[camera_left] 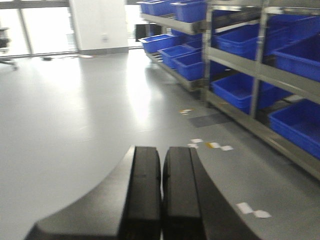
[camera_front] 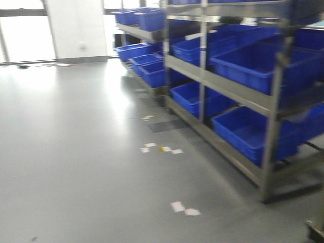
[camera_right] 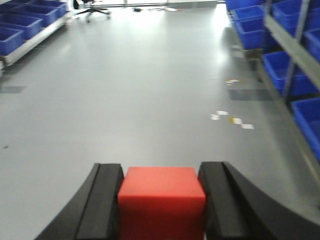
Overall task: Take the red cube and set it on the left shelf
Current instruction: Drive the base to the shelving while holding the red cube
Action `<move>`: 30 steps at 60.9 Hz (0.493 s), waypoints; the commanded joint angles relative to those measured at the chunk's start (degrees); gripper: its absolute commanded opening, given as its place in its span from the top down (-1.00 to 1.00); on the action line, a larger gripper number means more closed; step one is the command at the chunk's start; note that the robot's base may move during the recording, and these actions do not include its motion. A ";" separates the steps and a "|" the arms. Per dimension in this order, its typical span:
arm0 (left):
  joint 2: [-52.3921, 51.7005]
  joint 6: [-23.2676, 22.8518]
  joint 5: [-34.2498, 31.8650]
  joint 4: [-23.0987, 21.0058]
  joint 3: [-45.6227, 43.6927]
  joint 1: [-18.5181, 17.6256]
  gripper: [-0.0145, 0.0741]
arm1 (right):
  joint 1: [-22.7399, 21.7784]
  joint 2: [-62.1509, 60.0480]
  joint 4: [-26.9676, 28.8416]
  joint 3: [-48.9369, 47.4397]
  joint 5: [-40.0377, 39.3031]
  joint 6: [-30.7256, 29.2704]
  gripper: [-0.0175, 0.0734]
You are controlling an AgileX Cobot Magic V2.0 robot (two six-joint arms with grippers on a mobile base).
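Right wrist-mounted: right pincer (camera_right: 161, 171) grips red cube (camera_right: 162, 202) over wide floor (camera_right: 140, 85)

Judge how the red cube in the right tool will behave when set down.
The matte red cube, clamped in the right tool, shows square, undented edges, so it is probably stiff. Its flat faces suggest it will sit, not roll. The matte surface likely grips well.

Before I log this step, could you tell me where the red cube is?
In the right wrist view, the red cube sits clamped in the right gripper at bottom centre, over grey floor, with blue crates to its right.
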 commanded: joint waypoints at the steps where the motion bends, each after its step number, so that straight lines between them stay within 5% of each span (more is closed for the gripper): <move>1: -0.95 -0.05 -4.94 -0.28 1.32 -0.07 0.44 | -0.05 0.36 0.18 -1.54 -4.90 -0.43 0.23; 30: -0.95 -0.05 -4.94 -0.28 1.32 -0.07 0.44 | -0.05 0.36 0.18 -1.54 -4.90 -0.43 0.23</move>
